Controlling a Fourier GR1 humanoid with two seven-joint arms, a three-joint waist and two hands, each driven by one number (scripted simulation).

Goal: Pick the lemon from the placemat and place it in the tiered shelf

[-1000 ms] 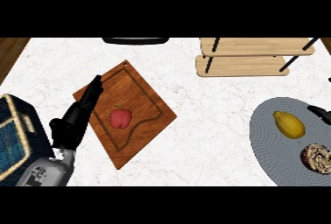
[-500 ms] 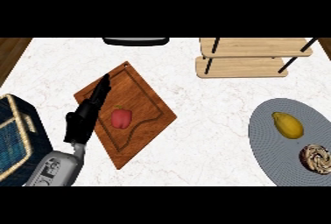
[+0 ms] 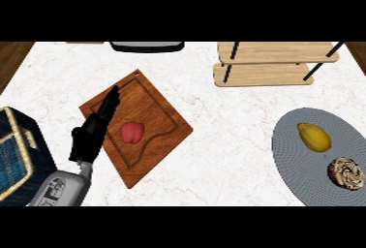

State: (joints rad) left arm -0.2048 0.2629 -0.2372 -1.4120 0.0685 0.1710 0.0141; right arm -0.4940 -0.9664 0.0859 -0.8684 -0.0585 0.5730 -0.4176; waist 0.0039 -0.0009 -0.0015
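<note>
White marble counter (image 3: 214, 160) filled the view, wood floor at the top corners. Only the left hand (image 3: 91, 133) showed, coming up from the lower left on a grey forearm (image 3: 63, 189). Its fingers (image 3: 111, 100) were straight and relaxed, holding nothing, lying over the left edge of a wooden board (image 3: 154, 109). Board sat turned like a diamond. Just right of the hand, near the palm, a red pepper (image 3: 131, 131) lay on the board; could not tell whether the hand touched it, looked apart. Left of the forearm, a blue basket (image 3: 16, 155) with pale trim, cut off by the edge.

Lemon (image 3: 313, 137) was far right of the hand, well apart, on a grey round placemat (image 3: 300, 164). Just below the lemon on the same mat lay a brown swirled pastry (image 3: 346, 173), close but not touching. Shelf (image 3: 271, 63) stood up and right of the hand, above the placemat, two wooden tiers with black posts, nothing seen on them. Dark object (image 3: 146, 46) at the top edge, above the hand, mostly cut off. Right hand did not show.
</note>
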